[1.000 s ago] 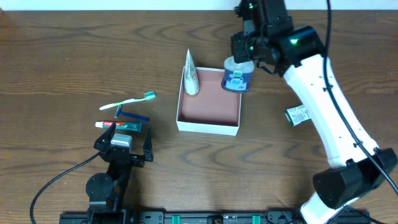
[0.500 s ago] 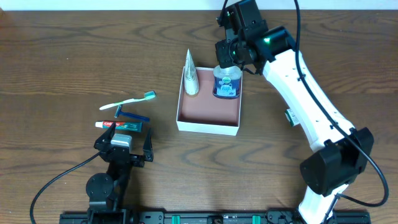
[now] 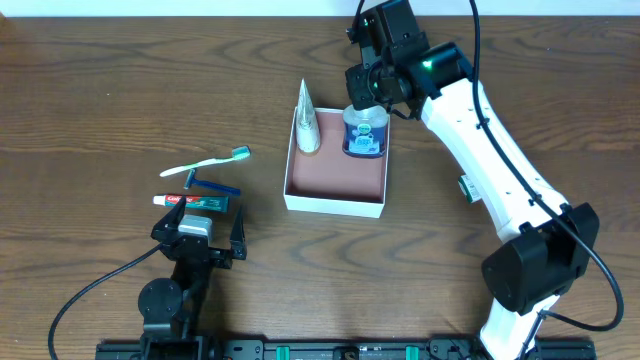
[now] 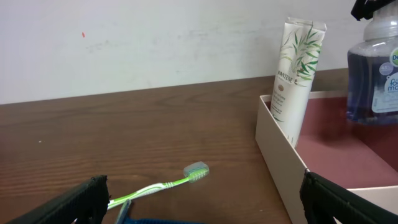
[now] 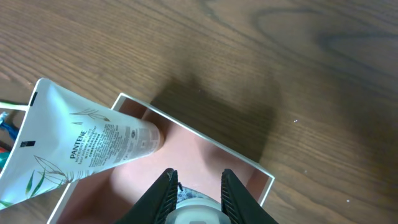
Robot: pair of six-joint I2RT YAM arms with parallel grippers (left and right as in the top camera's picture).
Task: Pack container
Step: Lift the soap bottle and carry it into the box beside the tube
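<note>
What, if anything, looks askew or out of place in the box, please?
Only the Pantene tube: it stands cap-down in the far-left corner of the box, slightly tilted rather than lying flat. Nothing looks spilled or damaged.

White box [image 3: 335, 205]: its far side is blocked by a tube [image 3: 307, 122] standing in the far-left corner and a blue bottle [image 3: 366, 133] in the far-right corner, right gripper [image 5: 196, 190] clamped on top. Its near half lies bare, open from above.
</note>
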